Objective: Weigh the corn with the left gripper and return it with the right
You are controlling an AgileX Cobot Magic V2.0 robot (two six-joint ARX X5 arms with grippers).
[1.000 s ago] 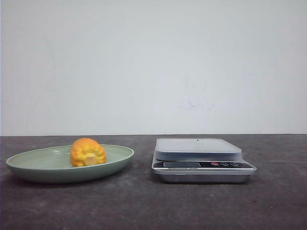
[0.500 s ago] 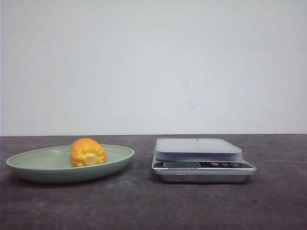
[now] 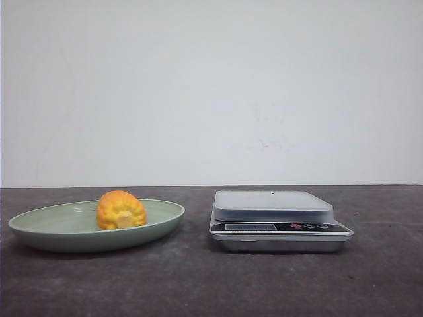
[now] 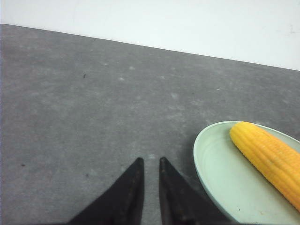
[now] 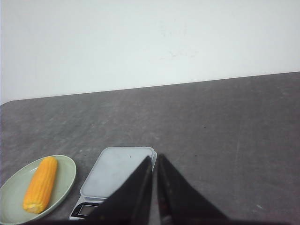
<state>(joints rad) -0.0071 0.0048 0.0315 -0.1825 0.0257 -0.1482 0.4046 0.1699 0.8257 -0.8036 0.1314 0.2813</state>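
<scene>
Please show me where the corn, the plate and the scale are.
corn [image 3: 121, 210]: front view, middle of the cob.
plate [image 3: 46, 224]: front view, bare inner wall, left part.
scale [image 3: 272, 199]: front view, weighing platform.

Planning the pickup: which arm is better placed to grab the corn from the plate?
Left. Its end effector hangs just beside the plate holding the corn; the right end effector is short of the scale.

We find no readable text anywhere. The scale [image 3: 280, 221] has a display window [image 3: 250, 226] on its front panel, blank or too dim to read, with a thin line of print under it too small to make out. Its buttons [image 3: 309, 226] show no legible marks.
</scene>
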